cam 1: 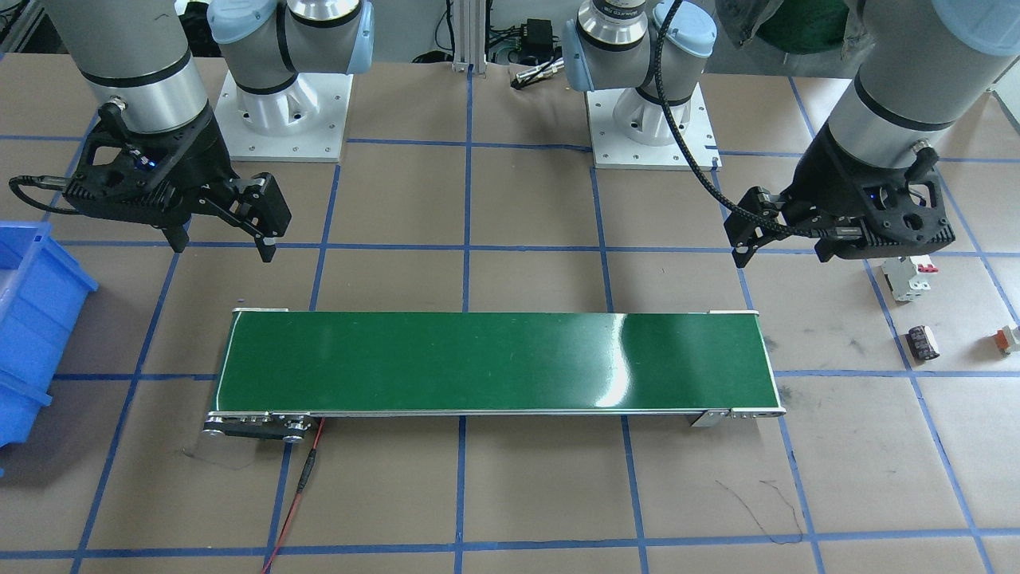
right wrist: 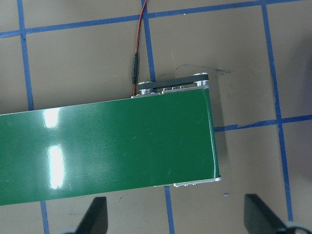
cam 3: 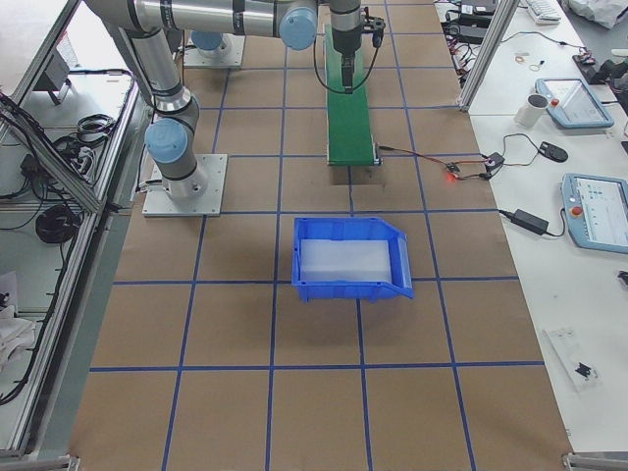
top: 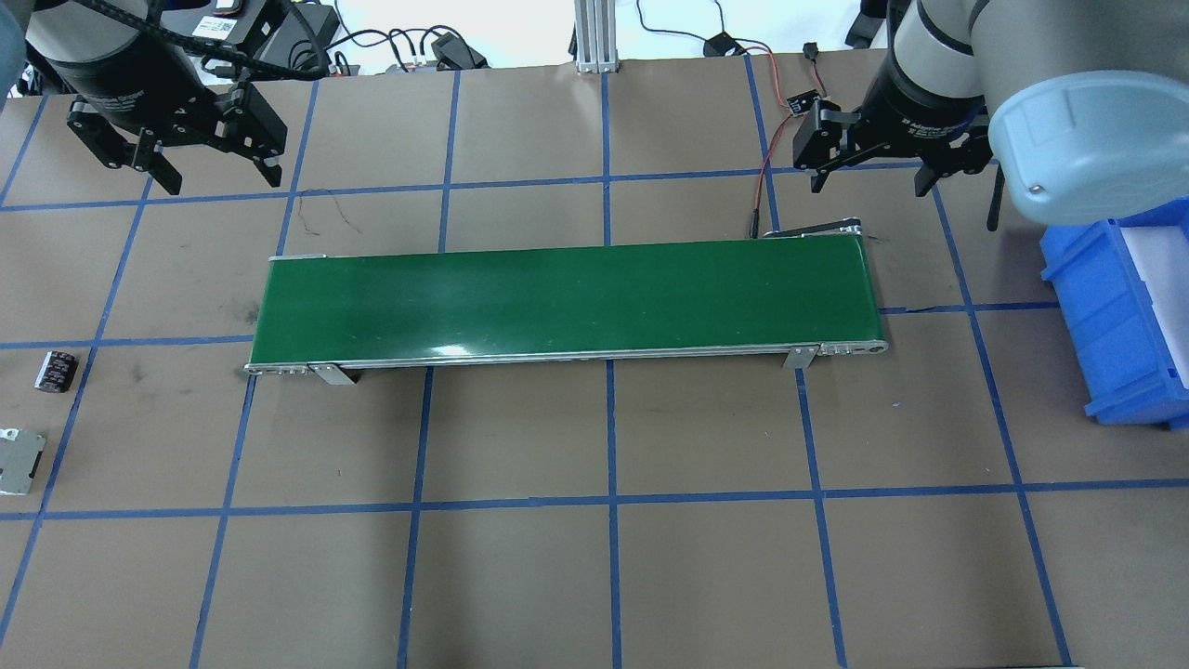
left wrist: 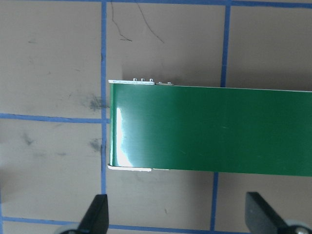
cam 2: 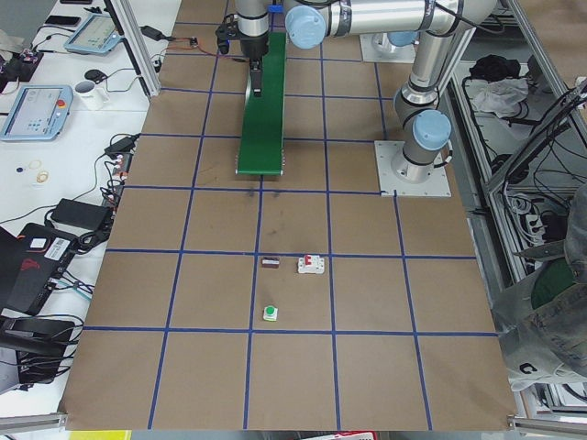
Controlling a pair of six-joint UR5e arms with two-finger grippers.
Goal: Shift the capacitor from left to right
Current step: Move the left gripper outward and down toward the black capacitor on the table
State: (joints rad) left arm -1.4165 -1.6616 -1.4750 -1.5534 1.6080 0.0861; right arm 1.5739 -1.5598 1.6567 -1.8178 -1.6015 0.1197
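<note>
The capacitor [cam 1: 924, 341] lies on its side on the counter [cam 1: 526, 494] at the robot's left, past the end of the green conveyor belt [cam 1: 494, 363]. It sits between the white breaker [cam 1: 908, 279] and a small white-and-orange block [cam 1: 1010, 339]. A stubby cylinder lying like this may roll away from closing fingers, and a careless descent could knock the breaker. The left end effector [cam 1: 785, 253] hangs above the counter with its fingers spread wide, holding nothing and well apart from the capacitor. The right end effector [cam 1: 221, 245] is likewise open and empty.
</note>
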